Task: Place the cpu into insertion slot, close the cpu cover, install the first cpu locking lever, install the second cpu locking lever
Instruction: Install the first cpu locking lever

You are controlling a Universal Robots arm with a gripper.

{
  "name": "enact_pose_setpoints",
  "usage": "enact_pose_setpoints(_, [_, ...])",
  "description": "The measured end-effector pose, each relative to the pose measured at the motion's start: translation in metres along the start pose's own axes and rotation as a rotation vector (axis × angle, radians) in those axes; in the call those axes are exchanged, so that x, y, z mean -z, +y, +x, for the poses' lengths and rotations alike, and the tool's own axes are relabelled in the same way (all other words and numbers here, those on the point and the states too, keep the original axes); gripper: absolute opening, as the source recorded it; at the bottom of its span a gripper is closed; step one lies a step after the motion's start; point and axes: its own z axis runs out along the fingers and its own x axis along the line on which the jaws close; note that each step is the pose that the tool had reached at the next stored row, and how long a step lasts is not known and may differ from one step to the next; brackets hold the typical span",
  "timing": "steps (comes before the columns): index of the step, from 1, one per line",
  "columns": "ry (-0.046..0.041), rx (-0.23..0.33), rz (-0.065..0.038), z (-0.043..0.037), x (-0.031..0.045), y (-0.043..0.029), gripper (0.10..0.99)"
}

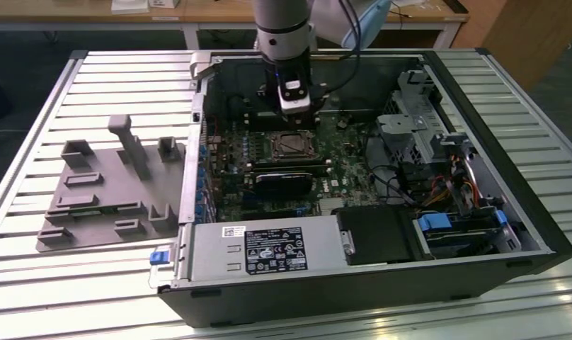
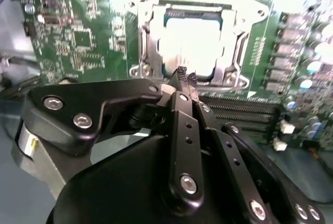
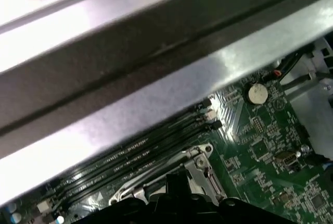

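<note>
CPU (image 2: 193, 41) sat in the insertion slot (image 2: 151, 36) on the green motherboard (image 2: 73, 36), and from my second wrist view I judged the cpu cover (image 2: 235, 67) already lay down over it, its window framing the chip. My gripper (image 2: 186, 78) hovered just at the socket's edge, fingers (image 2: 182, 74) pressed together, holding nothing. I couldn't tell whether either locking lever was latched.
</note>
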Motion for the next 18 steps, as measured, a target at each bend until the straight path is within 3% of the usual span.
enact_pose_setpoints(2, [-0.0030,0.003,0.024,-0.0006,-0.0001,0.0002,0.102])
enact_pose_setpoints(5, [-0.0025,0.006,0.041,-0.0027,-0.0003,-0.0030,0.102])
enact_pose_setpoints(10, [-0.0070,0.007,0.050,-0.0049,-0.0004,-0.0069,0.102])
enact_pose_setpoints(18, [-0.0091,0.028,0.053,-0.0065,-0.0015,-0.0098,0.102])
